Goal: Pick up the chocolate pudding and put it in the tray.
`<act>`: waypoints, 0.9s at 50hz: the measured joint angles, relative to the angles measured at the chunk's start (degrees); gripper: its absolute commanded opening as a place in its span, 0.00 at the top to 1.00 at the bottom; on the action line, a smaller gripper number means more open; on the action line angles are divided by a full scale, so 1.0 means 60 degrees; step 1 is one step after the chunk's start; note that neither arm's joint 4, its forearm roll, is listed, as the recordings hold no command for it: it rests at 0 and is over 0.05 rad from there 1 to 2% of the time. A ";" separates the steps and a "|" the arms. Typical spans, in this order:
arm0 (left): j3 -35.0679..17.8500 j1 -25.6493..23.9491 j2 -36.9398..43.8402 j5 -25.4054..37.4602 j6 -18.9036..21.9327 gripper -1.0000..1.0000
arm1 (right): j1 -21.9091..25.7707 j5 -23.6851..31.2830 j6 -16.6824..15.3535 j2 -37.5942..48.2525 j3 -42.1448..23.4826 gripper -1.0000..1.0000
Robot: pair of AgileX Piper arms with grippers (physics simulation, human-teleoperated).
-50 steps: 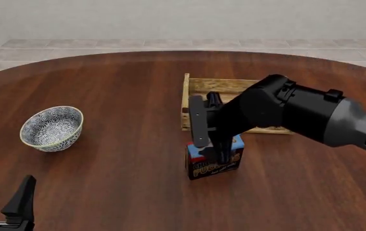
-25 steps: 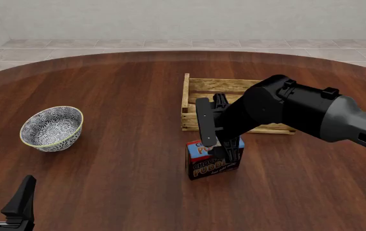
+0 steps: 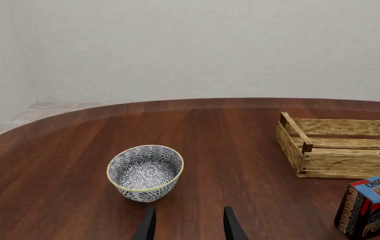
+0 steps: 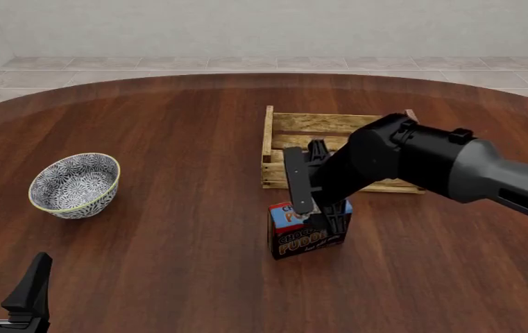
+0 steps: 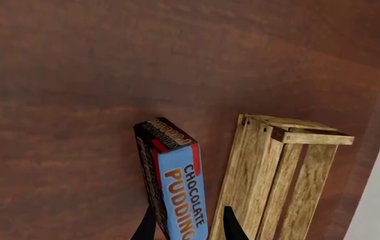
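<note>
The chocolate pudding stands upright on the table just in front of the tray, a light-wood crate. My right gripper has come down over the carton's top. In the right wrist view its two fingers sit on either side of the chocolate pudding, open, with a small gap showing, and the tray lies right beside them. My left gripper hovers open and empty at the near left corner. From the left wrist view the chocolate pudding and the tray are visible far off to one side.
A round blue-white patterned bowl sits on the left part of the table, ahead of my left gripper. The bowl is also in the left wrist view. The table's round far edge curves behind the tray.
My right gripper has sunk lower over the carton and its arm has shifted slightly. The carton, tray, bowl and left arm have stayed put.
</note>
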 measured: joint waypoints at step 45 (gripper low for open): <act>0.0000 0.0000 0.0000 0.0000 -0.0001 0.00 | 0.0048 -0.0390 0.0316 0.0743 -0.0015 0.00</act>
